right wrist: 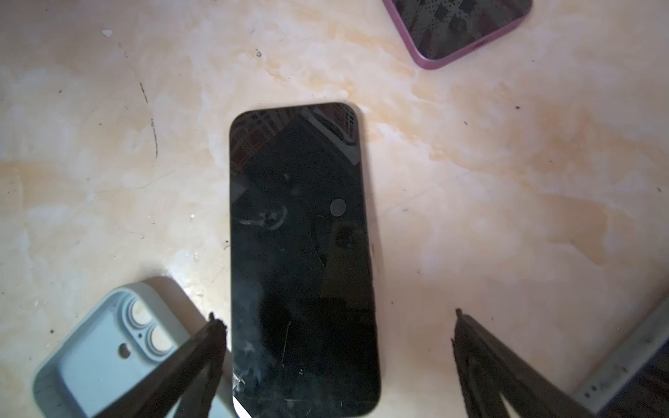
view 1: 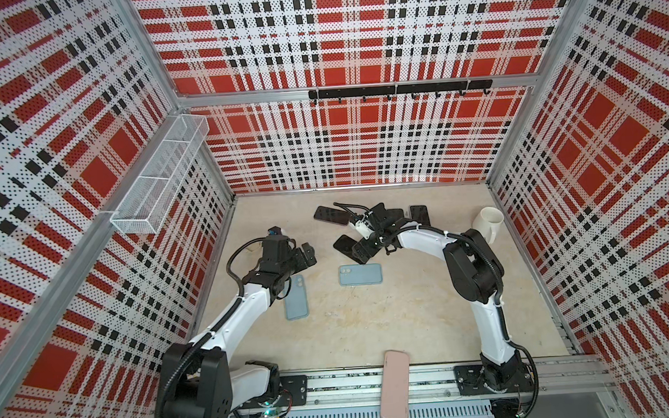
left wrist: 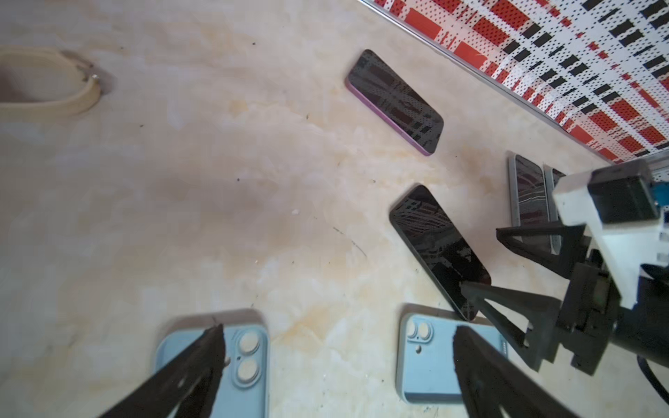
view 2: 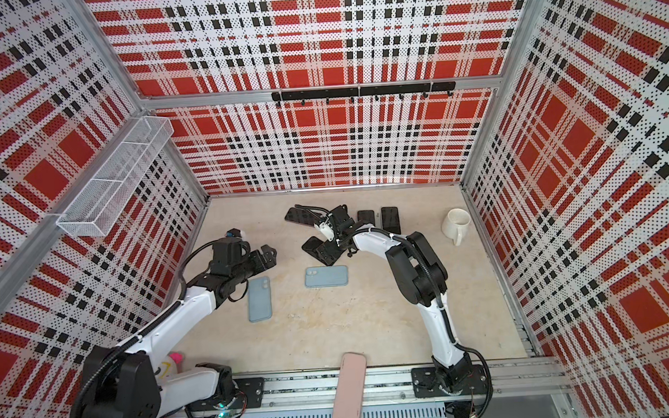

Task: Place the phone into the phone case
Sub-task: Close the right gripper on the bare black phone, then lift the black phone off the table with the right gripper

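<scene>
Both grippers stand spread wide and hold nothing above the marbled tabletop [view 1: 409, 324]. In both top views the right gripper [view 1: 360, 252] hangs at centre frame over a bare black phone [right wrist: 300, 253]. The phone lies flat and screen-up, and in the right wrist view it runs down the middle of the frame between the two spread fingers, clamped by neither. Just below the phone in the top views, a pale blue phone case [view 1: 360, 274] lies crosswise on the table with its camera cutout at its left end, close to the phone but not around it.

Left of centre, the left gripper [view 1: 306, 254] hovers above the upper end of a second blue case [view 1: 295, 298], which lies lengthwise and is partly covered by the arm's wrist.

Toward the back wall rest a purple-cased phone [left wrist: 396, 101] and two dark phones [view 1: 419, 213] side by side. A white mug [view 1: 490, 221] stands upright at the right edge of the table. At bottom centre a pink case [view 1: 395, 385] lies across the front rail. A wire basket [view 1: 158, 176] hangs on the left wall.
</scene>
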Motion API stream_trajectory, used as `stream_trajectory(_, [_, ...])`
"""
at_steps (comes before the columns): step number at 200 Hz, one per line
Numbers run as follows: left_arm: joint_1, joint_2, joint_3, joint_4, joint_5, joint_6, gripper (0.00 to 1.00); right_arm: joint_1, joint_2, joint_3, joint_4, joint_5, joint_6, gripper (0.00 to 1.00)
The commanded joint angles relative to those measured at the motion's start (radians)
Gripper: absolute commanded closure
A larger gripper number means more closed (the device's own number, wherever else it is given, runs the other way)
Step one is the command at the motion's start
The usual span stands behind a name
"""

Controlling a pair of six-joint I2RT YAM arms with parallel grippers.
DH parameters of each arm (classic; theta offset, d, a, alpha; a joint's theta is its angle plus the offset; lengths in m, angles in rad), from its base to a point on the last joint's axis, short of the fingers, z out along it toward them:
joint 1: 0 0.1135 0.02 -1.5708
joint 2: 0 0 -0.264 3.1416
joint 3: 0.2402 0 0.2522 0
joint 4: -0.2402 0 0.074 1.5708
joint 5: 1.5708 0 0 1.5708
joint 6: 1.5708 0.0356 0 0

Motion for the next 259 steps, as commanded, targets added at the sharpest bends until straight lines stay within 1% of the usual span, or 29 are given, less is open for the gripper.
stream_trajectory(1, [0.023, -0.053, -0.006, 0.035, 0.008, -0.007, 0.02, 0.023, 0.051, 0.062, -0.054, -0.003, -0.025, 0.0])
stream_trajectory(17, [0.032, -0.041, 0.006, 0.03, 0.026, 0.005, 0.02, 0.037, 0.087, 0.097, -0.083, 0.025, -0.025, 0.0])
stream_trajectory(60, [0.043, -0.024, 0.03, 0.018, 0.025, 0.045, 0.02, 0.054, 0.145, 0.139, -0.12, 0.084, 0.0, 0.01])
stream_trajectory(79, [0.046, -0.03, 0.03, 0.02, 0.025, 0.054, 0.02, 0.054, 0.155, 0.151, -0.148, 0.097, 0.011, 0.05])
stream_trajectory(91, [0.046, -0.03, 0.028, 0.021, 0.02, 0.057, 0.02, 0.054, 0.15, 0.139, -0.147, 0.096, 0.014, 0.1])
stream_trajectory(108, [0.048, -0.027, 0.029, 0.023, 0.018, 0.062, 0.02, 0.056, 0.134, 0.12, -0.147, 0.085, 0.015, 0.13])
stream_trajectory(121, [0.047, -0.02, 0.029, 0.027, 0.026, 0.061, 0.02, 0.056, 0.109, 0.087, -0.119, 0.058, 0.014, 0.18])
stream_trajectory(135, [0.048, -0.013, 0.03, 0.033, 0.042, 0.063, 0.03, 0.055, 0.088, 0.067, -0.093, 0.058, 0.008, 0.25])
stream_trajectory(174, [0.045, -0.001, 0.034, 0.047, 0.067, 0.054, 0.03, 0.05, 0.099, 0.139, -0.129, 0.117, -0.011, 0.29])
stream_trajectory(193, [0.046, 0.001, 0.046, 0.036, 0.058, 0.06, 0.03, 0.043, 0.081, 0.167, -0.134, 0.137, -0.002, 0.32])
stream_trajectory(211, [0.048, 0.007, 0.064, 0.022, 0.058, 0.061, 0.03, 0.029, 0.043, 0.19, -0.152, 0.136, 0.025, 0.34])
stream_trajectory(232, [0.048, 0.018, 0.086, 0.011, 0.078, 0.062, 0.03, 0.013, -0.006, 0.228, -0.222, 0.148, 0.083, 0.37])
stream_trajectory(259, [0.048, 0.04, 0.1, 0.022, 0.104, 0.055, 0.03, -0.002, -0.083, 0.201, -0.277, 0.161, 0.188, 0.39])
